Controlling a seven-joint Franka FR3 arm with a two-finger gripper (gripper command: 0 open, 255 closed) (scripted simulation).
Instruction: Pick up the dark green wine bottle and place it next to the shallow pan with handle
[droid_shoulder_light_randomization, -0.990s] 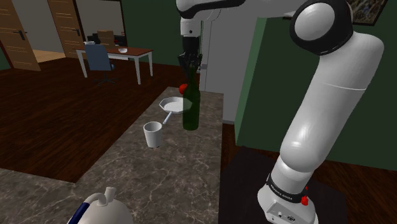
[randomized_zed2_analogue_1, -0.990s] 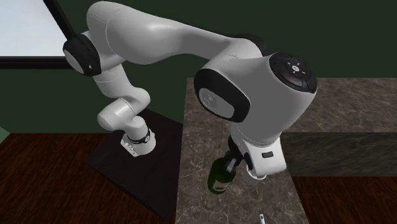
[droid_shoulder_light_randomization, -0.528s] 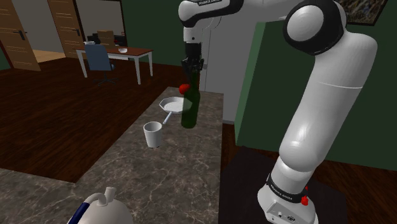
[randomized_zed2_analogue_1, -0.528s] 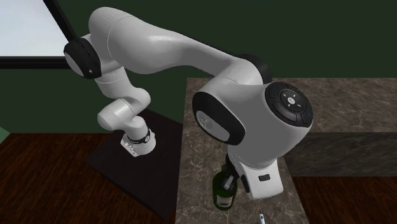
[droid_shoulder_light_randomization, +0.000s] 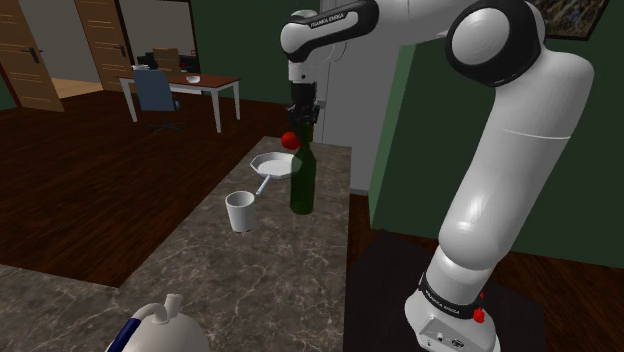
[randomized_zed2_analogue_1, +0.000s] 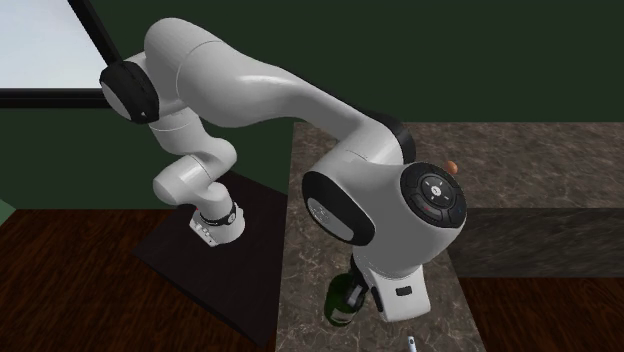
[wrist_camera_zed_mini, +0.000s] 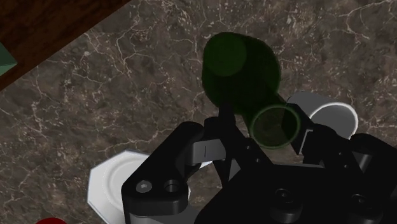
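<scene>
Dark green wine bottle (droid_shoulder_light_randomization: 301, 183) stands upright on the marble surface (droid_shoulder_light_randomization: 230, 275), just beside the white pan (droid_shoulder_light_randomization: 272, 163), to the shoulder view's right of its handle. Gripper (droid_shoulder_light_randomization: 303, 118) is at the bottle's neck, fingers (wrist_camera_zed_mini: 178, 159) closed around it. White cup (droid_shoulder_light_randomization: 240, 211) sits near the handle's end. Small red round thing (droid_shoulder_light_randomization: 289, 139) is by the pan's far rim.

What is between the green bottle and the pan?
Nothing visible. The green bottle stands right beside the pan on the counter. The white cup sits off near the pan's handle, not between them. The gripper holds the bottle by its neck.
</scene>
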